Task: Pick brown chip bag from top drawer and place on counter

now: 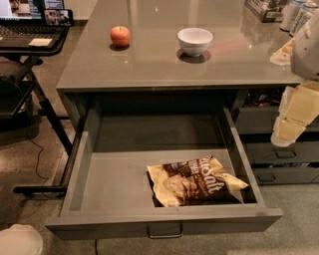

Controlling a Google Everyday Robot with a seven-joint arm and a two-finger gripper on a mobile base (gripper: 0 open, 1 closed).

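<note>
The brown chip bag point(194, 183) lies flat in the front right part of the top drawer point(114, 179). The drawer is pulled wide open below the counter point(159, 64), and its metal bar handle point(164, 231) faces me. My gripper point(288, 123) hangs at the right edge of the view, cream-coloured, beside the counter's front right corner. It is above and to the right of the bag, outside the drawer, and apart from the bag.
A red apple point(120, 36) and a white bowl point(195, 40) stand on the counter. Cans point(295, 15) and a box point(266, 9) sit at its back right. Narrower stacked drawers point(279, 154) are on the right. A laptop stand point(30, 35) is on the left.
</note>
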